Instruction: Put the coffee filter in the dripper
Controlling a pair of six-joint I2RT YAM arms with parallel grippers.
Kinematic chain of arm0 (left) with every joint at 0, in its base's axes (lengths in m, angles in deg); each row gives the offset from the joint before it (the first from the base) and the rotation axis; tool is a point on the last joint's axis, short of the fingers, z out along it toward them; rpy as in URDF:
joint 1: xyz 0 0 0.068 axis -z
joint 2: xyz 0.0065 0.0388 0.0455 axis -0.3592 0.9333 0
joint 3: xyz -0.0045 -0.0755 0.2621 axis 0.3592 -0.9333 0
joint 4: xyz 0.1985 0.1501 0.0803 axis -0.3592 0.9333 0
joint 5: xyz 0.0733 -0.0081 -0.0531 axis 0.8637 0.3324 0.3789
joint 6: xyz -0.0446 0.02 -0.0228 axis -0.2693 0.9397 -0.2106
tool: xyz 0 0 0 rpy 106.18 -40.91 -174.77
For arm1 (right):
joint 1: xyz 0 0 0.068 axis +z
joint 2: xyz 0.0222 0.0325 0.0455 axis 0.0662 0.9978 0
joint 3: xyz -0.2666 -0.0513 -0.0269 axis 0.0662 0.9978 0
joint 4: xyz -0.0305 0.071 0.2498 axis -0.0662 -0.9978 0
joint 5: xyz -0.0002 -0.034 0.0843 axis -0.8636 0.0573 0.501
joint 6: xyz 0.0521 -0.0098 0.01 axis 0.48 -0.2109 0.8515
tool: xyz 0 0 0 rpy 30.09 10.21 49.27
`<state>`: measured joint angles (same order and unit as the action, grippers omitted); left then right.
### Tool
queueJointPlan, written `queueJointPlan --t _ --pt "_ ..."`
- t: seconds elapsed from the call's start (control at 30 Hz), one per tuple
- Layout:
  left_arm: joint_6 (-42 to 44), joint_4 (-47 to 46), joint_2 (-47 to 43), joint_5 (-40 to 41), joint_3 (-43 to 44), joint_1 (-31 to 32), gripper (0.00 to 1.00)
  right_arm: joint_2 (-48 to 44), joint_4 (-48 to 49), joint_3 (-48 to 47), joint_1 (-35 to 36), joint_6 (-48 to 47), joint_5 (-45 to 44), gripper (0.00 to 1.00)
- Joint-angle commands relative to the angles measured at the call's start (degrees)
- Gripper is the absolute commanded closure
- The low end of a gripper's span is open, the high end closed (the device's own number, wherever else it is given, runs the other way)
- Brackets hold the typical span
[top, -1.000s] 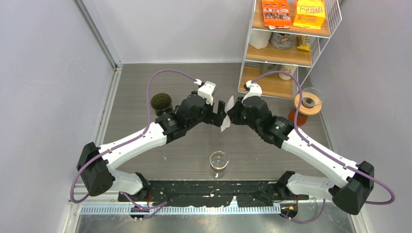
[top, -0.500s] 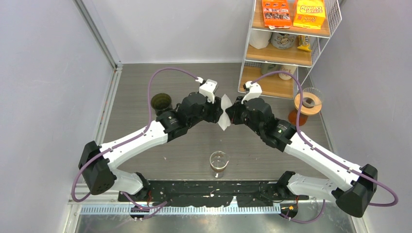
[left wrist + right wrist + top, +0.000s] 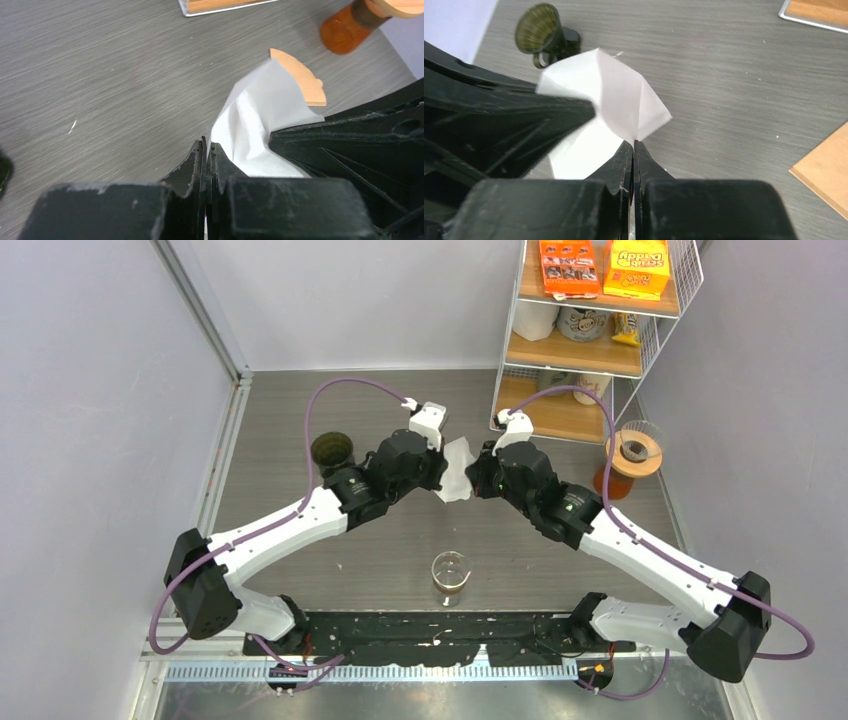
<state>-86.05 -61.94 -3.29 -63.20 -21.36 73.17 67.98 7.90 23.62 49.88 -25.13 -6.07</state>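
The left gripper [image 3: 206, 145] and the right gripper [image 3: 633, 144] are both clamped on opposite edges of the white coffee filter [image 3: 457, 470], holding it between them above the table [image 3: 290, 410]. It hangs to the right of the dark dripper [image 3: 332, 450], well apart from it.

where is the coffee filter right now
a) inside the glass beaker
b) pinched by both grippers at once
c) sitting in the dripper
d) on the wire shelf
b: the white coffee filter is clamped by the left gripper and the right gripper together, with the dripper standing apart on the table.
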Motion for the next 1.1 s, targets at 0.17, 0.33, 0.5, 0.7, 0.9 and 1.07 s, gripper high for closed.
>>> queueJointPlan --t 0.17,0.33,0.5,0.7,0.9,1.07 --pt "0.19 1.45 -0.27 9.31 2.54 0.07 1.00 3.08 -7.64 -4.87 0.32 -0.35 -3.60 0.95" --pt "1.17 1.91 -0.84 10.72 2.23 0.02 1.00 4.04 -11.89 -6.29 0.32 -0.26 -7.27 0.95" --pt "2.21 2.66 -1.39 11.15 2.14 0.04 1.00 4.16 -12.99 -6.39 0.33 0.01 -8.10 0.95" --pt "4.81 3.49 -1.83 7.13 2.36 0.08 0.96 3.91 -12.20 -6.61 0.32 -0.61 -7.22 0.95" --pt "6.64 3.08 -3.09 -5.93 1.92 0.07 0.79 3.70 -10.51 -7.18 0.33 0.04 -4.55 0.95" --pt "6.60 1.65 -4.92 -10.76 1.09 0.07 0.65 3.83 -11.77 -9.09 0.39 2.55 -3.83 0.95"
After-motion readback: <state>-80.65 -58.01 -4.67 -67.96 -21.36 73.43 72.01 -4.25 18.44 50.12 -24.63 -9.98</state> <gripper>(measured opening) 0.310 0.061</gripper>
